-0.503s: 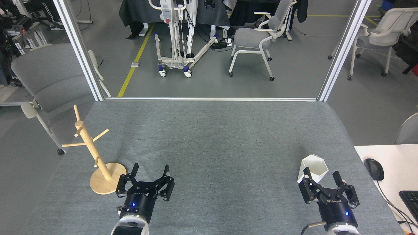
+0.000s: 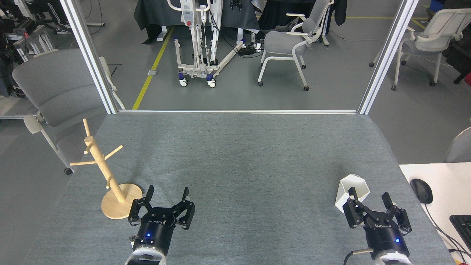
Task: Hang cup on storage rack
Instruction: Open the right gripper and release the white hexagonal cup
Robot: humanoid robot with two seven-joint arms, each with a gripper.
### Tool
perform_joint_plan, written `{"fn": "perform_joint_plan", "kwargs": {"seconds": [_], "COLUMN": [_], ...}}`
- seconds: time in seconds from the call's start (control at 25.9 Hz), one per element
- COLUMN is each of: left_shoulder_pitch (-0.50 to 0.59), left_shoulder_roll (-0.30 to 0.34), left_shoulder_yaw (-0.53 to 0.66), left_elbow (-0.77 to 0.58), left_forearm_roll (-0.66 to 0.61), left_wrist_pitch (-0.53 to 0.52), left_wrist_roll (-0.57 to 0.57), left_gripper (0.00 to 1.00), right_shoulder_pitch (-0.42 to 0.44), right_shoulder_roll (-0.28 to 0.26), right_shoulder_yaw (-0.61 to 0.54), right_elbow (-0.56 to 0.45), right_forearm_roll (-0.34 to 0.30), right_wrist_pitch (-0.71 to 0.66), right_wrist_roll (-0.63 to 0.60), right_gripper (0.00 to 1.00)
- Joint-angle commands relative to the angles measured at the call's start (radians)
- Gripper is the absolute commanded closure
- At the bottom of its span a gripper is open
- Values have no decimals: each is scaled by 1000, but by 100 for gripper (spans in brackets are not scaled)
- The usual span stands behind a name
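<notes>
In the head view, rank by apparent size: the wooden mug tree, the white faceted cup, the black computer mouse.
1. Light-wood mug tree with round base, clearly largest.
2. Matte white faceted cup, partly hidden behind the right pincer.
3. Black computer mouse, smallest, though not much smaller than the cup's visible part.

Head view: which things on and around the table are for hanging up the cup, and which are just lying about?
For the job:
- the cup, white, standing on the table
- the storage rack, wooden, its pegs bare
- the right gripper, jaws open, by the cup
- the left gripper, jaws open, by the rack

Just lying about:
- the mouse and the keyboard on the white desk
- the chairs behind
</notes>
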Motion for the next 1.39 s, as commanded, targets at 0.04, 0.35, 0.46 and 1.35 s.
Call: {"fn": "perform_joint_plan", "kwargs": {"seconds": [0.04, 0.35, 0.46, 1.35], "left_shoulder_pitch": [-4, -10, -16, -56], "left_shoulder_roll": [-2, -4, -4, -8], "left_shoulder_yaw": [0, -3, -3, -8], "left_elbow": [-4, 2, 5, 74], "left_forearm_roll": [3, 3, 3, 3], "left_wrist_pitch": [-6, -6, -6, 1], "left_wrist_roll": [-59, -55, -55, -55], "left_gripper": [1, 1, 1, 1], "right_shoulder_pitch": [8, 71, 65, -67], "right_shoulder_roll": [1, -5, -13, -50], "right_shoulder_yaw": [-37, -111, -108, -29], "right_elbow": [-6, 14, 70, 320], "right_forearm_roll": [1, 0, 0, 150], "right_wrist_pitch": [3, -17, -19, -89], "right_wrist_roll": [-1, -4, -4, -178], "right_gripper": [0, 0, 0, 0]}}
